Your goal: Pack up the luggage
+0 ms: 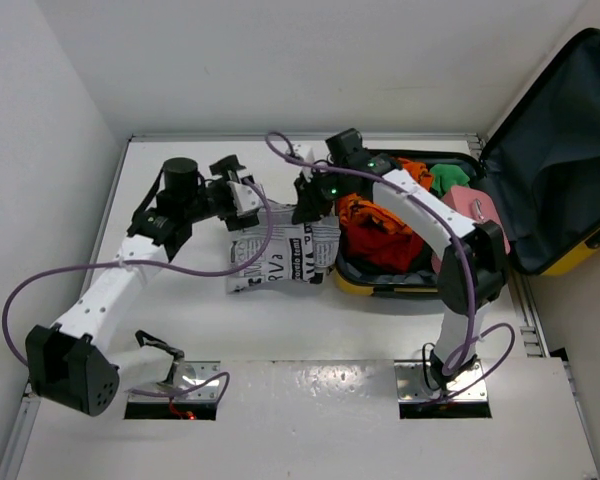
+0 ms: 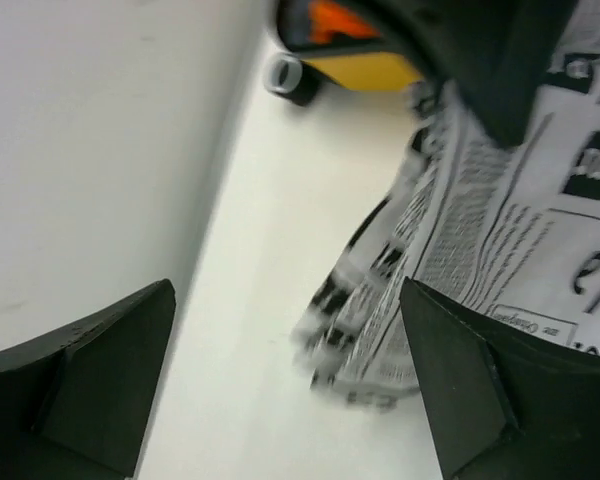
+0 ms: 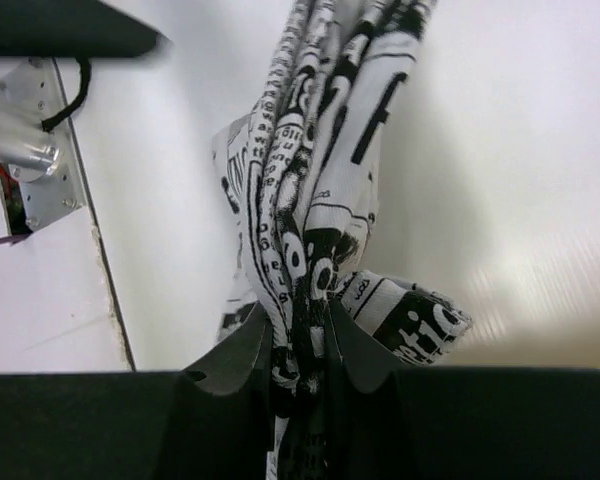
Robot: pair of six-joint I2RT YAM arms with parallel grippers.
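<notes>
- While the right gripper (image 3: pixel 300 330) is clamped on a bunched fold of the newsprint-patterned cloth (image 1: pixel 275 265), the left gripper (image 2: pixel 288 290) stands wide open just beside the cloth's other end, holding nothing.
- The luggage (image 1: pixel 555 150) lies open at the far right of the tabletop (image 1: pixel 310 330), its lid propped up to the right.
- Its base already holds orange and red clothes (image 1: pixel 375 235), with a green item behind them and a pink one to their right.
- The cloth hangs from the right gripper above the tabletop, with its right edge near the case's left wall.
- The step in hand looks like moving this cloth into the case, now carried by the right arm alone.
- Next, the right gripper would need to lift the cloth clear of the case's rim, carry it over the piled clothes, and only then open.
- A trailing end could drape outside the rim.
</notes>
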